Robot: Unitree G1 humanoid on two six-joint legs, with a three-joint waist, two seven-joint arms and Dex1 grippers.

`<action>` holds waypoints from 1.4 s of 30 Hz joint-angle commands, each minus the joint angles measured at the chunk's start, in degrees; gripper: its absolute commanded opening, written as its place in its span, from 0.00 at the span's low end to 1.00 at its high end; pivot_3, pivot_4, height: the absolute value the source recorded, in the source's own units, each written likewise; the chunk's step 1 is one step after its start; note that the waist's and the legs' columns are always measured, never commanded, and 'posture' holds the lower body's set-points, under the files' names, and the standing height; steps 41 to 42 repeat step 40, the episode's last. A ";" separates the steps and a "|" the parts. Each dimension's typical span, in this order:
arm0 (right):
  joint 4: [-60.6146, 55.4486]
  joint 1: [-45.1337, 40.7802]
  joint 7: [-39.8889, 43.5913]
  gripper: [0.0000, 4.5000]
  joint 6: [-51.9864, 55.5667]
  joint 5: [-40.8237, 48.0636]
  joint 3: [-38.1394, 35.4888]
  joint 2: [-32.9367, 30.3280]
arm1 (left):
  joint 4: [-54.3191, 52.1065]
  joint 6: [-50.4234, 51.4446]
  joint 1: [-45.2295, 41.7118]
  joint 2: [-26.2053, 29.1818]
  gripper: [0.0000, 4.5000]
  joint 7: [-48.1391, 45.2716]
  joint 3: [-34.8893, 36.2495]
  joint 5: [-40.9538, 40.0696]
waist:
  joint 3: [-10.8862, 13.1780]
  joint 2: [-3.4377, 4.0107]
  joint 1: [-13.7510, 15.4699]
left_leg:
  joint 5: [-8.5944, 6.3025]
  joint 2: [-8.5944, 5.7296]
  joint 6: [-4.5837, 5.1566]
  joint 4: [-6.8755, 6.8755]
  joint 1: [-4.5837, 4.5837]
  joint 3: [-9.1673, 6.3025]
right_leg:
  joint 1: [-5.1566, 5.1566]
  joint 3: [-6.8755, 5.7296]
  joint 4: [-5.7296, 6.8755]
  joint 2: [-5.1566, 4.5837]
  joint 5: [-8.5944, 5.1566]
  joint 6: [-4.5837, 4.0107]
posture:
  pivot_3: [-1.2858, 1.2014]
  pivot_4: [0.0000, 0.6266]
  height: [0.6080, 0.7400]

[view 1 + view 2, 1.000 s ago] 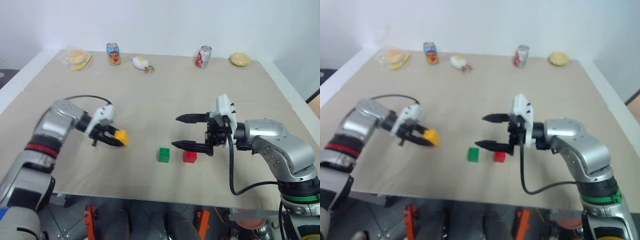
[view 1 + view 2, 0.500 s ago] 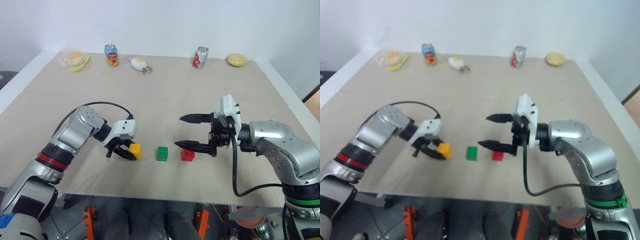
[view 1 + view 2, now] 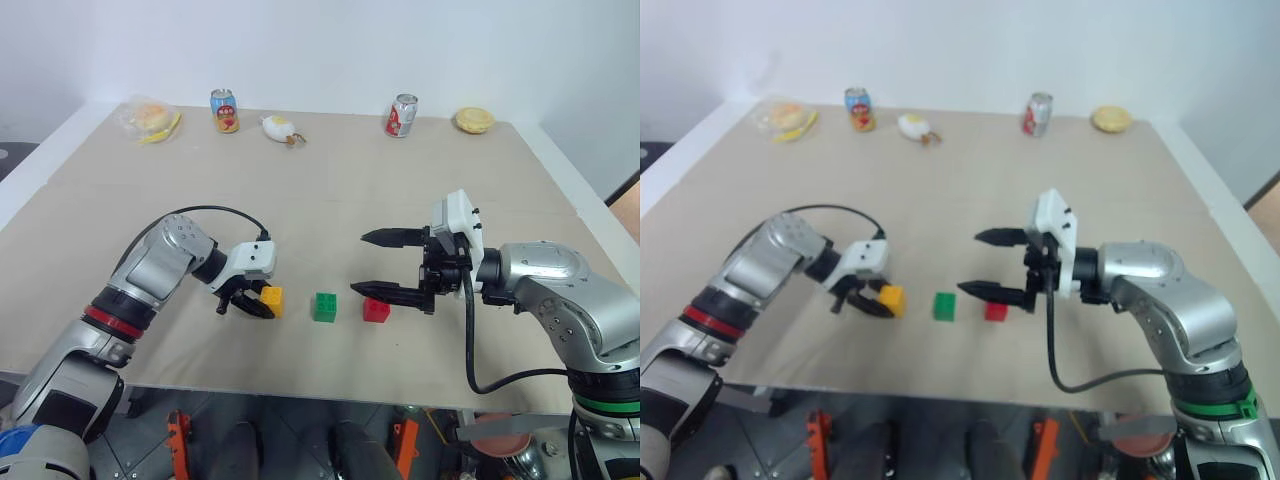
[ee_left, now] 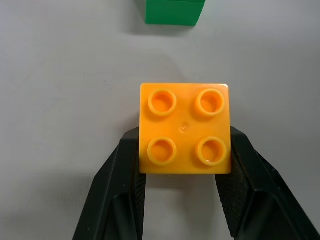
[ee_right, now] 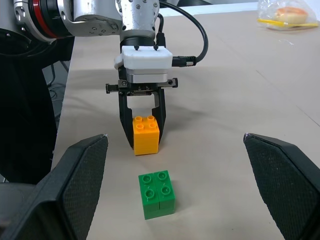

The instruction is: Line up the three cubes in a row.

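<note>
Left tool: clamps the yellow-orange cube, just left of green cube.
Right tool: spread wide, above red cube, partly hiding it.
Far bench edge: two cans, food items.

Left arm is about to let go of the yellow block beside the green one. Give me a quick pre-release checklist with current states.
1. Left gripper shut on the yellow block: ok.
2. Yellow block resting on the table: looks down in the right wrist view, ok.
3. Yellow block level with the green block and red block: ok, roughly one row.
4. Gap between yellow and green: ok, apart, not touching.
5. Right gripper open, hanging above the red block, clear of the others: ok.
</note>
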 commanded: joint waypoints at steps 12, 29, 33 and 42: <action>-1.11 -0.84 0.36 1.00 -0.74 0.71 -2.10 -0.88 | -1.26 -0.72 -0.94 -0.49 0.99 0.05 1.34 -0.64 | 0.00 0.00 0.02 | 0.03 0.00 0.02 0.01 0.00 0.00 | 0.00 0.01 0.00 0.00 0.03 0.01 | 0.52 0.24 0.95; 3.95 7.82 -30.57 1.00 -7.67 -3.83 -16.45 18.50 | -15.38 10.54 7.26 -24.03 0.99 50.50 34.79 -15.79 | -0.05 -0.01 -0.05 | 0.03 -0.03 0.02 -0.06 0.23 -0.02 | 0.22 0.08 -0.05 0.01 0.22 0.41 | 0.52 0.24 0.95; 10.09 12.97 -43.31 1.00 -20.99 -16.18 -17.15 27.07 | -15.02 3.13 14.44 -30.25 0.99 67.60 39.25 -11.38 | -0.05 -0.02 0.06 | 0.06 -0.10 -0.01 -0.31 0.63 0.07 | 0.40 0.27 -0.06 0.01 0.24 0.39 | 0.52 0.24 0.95; 16.40 16.94 -51.50 1.00 -30.98 -25.99 -14.34 33.78 | -12.54 -7.39 21.36 -32.49 0.99 75.95 37.88 -7.08 | -0.05 -0.02 0.07 | 0.16 -0.15 -0.21 -0.32 0.65 0.22 | 0.39 0.45 -0.10 -0.03 0.24 0.31 | 0.52 0.24 0.95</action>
